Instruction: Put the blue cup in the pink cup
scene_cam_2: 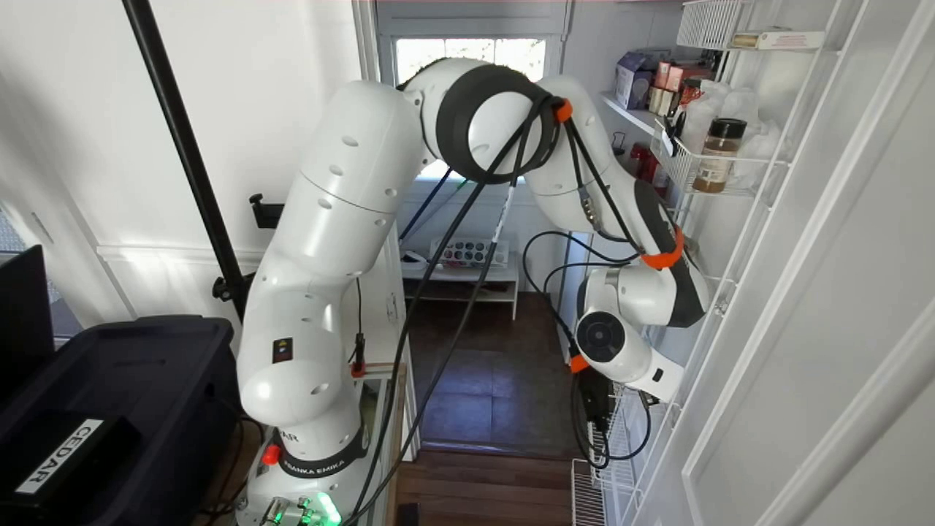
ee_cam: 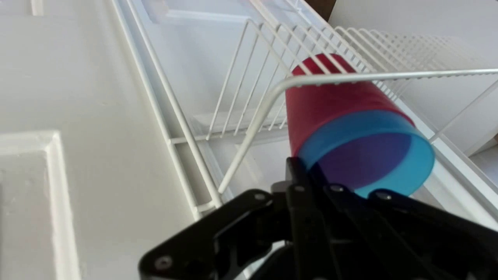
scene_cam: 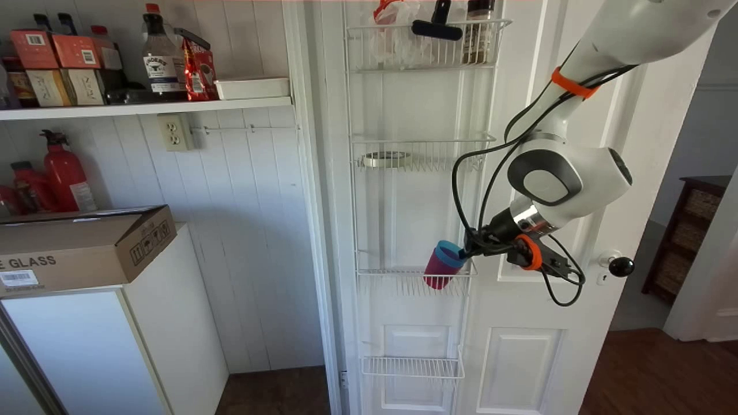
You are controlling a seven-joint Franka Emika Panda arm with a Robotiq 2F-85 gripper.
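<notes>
A white, vertically boarded wall (scene_cam: pixel 253 196) shades to bluish grey low down. A white shelf (scene_cam: pixel 248 104) runs along it, above a double power outlet (scene_cam: pixel 172 131); lower stands a white cabinet (scene_cam: pixel 173 323). Beside the door frame (scene_cam: pixel 308 173), a panelled white door (scene_cam: pixel 522 369) with a black knob (scene_cam: pixel 621 267) bears a tier of wire racks (scene_cam: pixel 412 367). Past its edge show a dark brown unit (scene_cam: pixel 686 236) and reddish-brown flooring (scene_cam: pixel 680 374). In an exterior view, strong daylight whitens the window (scene_cam_2: pixel 515 52); beneath it sits a low white stand (scene_cam_2: pixel 504 279), and dark tiles (scene_cam_2: pixel 460 394) with a bluish sheen meet brown floorboards (scene_cam_2: pixel 482 489). Another white wall (scene_cam_2: pixel 263 102) is brightly lit.
</notes>
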